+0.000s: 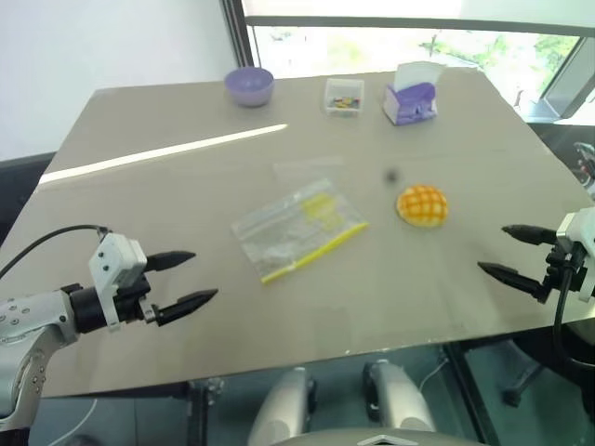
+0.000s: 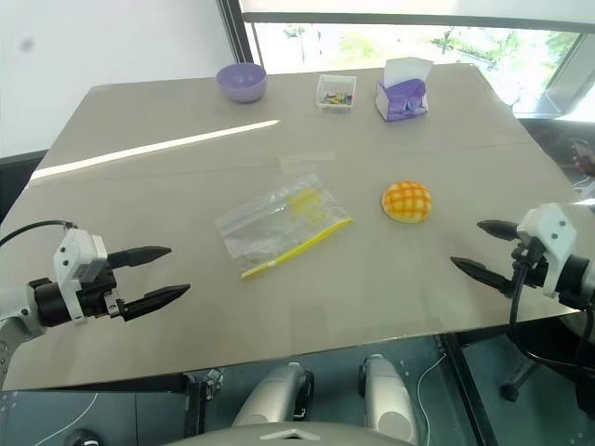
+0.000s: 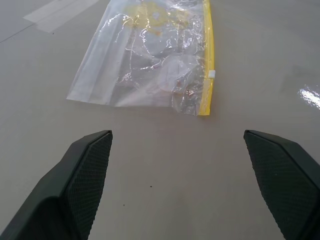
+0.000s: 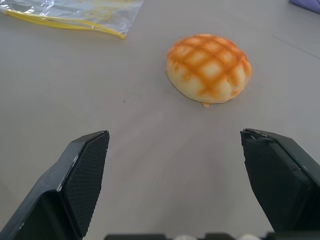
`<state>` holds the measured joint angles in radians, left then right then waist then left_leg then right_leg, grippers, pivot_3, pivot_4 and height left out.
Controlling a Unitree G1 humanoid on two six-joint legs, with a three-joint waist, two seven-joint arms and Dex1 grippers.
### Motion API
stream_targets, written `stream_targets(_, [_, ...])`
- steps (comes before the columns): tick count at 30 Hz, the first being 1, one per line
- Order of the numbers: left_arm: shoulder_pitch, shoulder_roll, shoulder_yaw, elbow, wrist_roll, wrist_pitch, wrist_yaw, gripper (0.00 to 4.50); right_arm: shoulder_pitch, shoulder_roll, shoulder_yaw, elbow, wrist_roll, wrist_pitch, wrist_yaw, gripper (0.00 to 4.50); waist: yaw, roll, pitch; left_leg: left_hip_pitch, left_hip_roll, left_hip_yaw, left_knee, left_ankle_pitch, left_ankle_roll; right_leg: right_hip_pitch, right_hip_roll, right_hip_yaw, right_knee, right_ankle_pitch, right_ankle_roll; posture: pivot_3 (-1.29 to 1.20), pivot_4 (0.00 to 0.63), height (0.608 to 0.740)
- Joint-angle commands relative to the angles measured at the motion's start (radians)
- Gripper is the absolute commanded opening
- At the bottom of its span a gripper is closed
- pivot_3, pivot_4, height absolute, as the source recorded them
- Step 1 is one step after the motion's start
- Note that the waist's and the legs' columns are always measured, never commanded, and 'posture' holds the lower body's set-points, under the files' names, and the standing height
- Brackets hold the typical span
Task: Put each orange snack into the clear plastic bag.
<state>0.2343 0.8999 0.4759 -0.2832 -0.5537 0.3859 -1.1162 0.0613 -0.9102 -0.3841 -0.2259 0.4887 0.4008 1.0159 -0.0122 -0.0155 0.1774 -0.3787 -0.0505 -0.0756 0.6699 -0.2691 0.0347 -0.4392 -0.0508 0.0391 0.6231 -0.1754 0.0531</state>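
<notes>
On table: 1 orange snack (image 1: 422, 205) | 1 clear plastic bag (image 1: 296, 228) | left claw (image 1: 193, 277), right claw (image 1: 503, 249) wide apart, empty

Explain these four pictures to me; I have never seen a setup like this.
A two-armed robot stands at a table. Two pictures come from cameras in its head, looking down; the other two from its wrists, looking along the fingers. The left gripper and right gripper are black two-finger pincers, both open and holding nothing. On the table lie a clear plastic bag, an orange snack, and, at the far edge, a purple bowl, a small clear box and a tissue box.
</notes>
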Motion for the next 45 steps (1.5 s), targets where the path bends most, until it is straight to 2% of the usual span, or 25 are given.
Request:
stream_targets(1, [-0.014,0.006,0.021,-0.026,-0.031,0.021,0.003,4.5,-0.013,-0.007,-0.026,-0.014,0.002,-0.021,-0.001,4.49,0.0,0.0,0.0,0.0,0.0,0.0,0.0,0.0,0.0,0.0,0.0,0.0,0.0,0.0,0.0,0.0,0.15,0.74])
stream_targets(15, [-0.078,-0.023,0.008,-0.048,-0.094,0.096,0.049,4.5,-0.045,0.037,0.018,-0.018,-0.016,-0.052,-0.036,4.49,0.0,0.0,0.0,0.0,0.0,0.0,0.0,0.0,0.0,0.0,0.0,0.0,0.0,0.0,0.0,0.0,0.15,0.74])
stream_targets(19, [-0.123,-0.075,0.013,-0.072,-0.107,0.126,0.166,4.5,-0.069,0.054,0.043,-0.032,-0.02,-0.061,-0.047,4.49,0.0,0.0,0.0,0.0,0.0,0.0,0.0,0.0,0.0,0.0,0.0,0.0,0.0,0.003,0.0,0.0,0.15,0.74])
stream_targets(22, [-0.153,-0.1,0.031,-0.089,-0.163,0.213,0.254,4.5,-0.092,0.068,0.068,-0.049,-0.017,-0.063,-0.054,4.49,0.001,0.0,0.0,0.0,0.0,-0.001,0.0,0.0,0.0,0.0,0.0,0.0,0.0,0.004,0.0,0.0,0.15,0.74])
stream_targets(24, [-0.164,-0.097,0.034,-0.117,-0.187,0.336,0.368,4.5,-0.119,0.088,0.098,-0.076,-0.012,-0.057,-0.068,4.49,-0.002,0.0,0.0,0.0,0.0,-0.001,0.0,0.0,0.0,0.0,0.0,0.0,0.0,0.004,0.0,0.0,0.15,0.74])
stream_targets(26, [-0.185,-0.072,0.049,-0.121,-0.31,0.558,0.458,4.5,-0.138,0.109,0.132,-0.112,-0.003,-0.045,-0.079,4.49,-0.003,0.0,0.0,0.0,0.0,-0.001,0.0,0.0,0.0,0.0,0.0,0.0,0.0,0.005,0.001,0.0,0.15,0.74])
stream_targets(28, [-0.199,-0.037,0.058,-0.106,-0.439,0.737,0.481,4.5,-0.143,0.128,0.157,-0.144,0.0,-0.035,-0.091,4.49,-0.003,0.0,0.0,0.0,0.0,-0.001,0.0,0.0,0.0,0.0,0.001,-0.001,0.001,0.004,0.002,0.0,0.15,0.74])
stream_targets(33, [-0.278,-0.068,0.092,0.022,-0.745,1.034,0.643,4.5,-0.135,0.166,0.197,-0.188,-0.004,-0.024,-0.119,4.49,0.0,0.0,0.0,0.0,-0.001,-0.003,0.001,0.0,0.0,0.0,0.001,-0.002,0.002,0.003,0.003,0.0,0.15,0.74])
stream_targets(39, [-0.404,-0.186,0.062,0.258,-0.961,1.075,1.028,4.5,-0.11,0.194,0.208,-0.239,0.002,-0.016,-0.153,4.49,0.003,0.0,0.0,0.0,-0.001,-0.004,0.001,0.0,-0.001,0.0,0.0,-0.002,0.002,0.005,0.0,0.0,0.15,0.74])
stream_targets(45, [-0.485,-0.235,-0.051,0.41,-1.262,0.941,1.406,4.5,-0.069,0.215,0.204,-0.289,-0.003,-0.016,-0.191,4.49,0.008,-0.001,-0.002,0.001,-0.002,-0.005,0.001,0.001,-0.002,0.0,-0.005,-0.002,0.003,0.005,0.0,0.0,0.15,0.74])
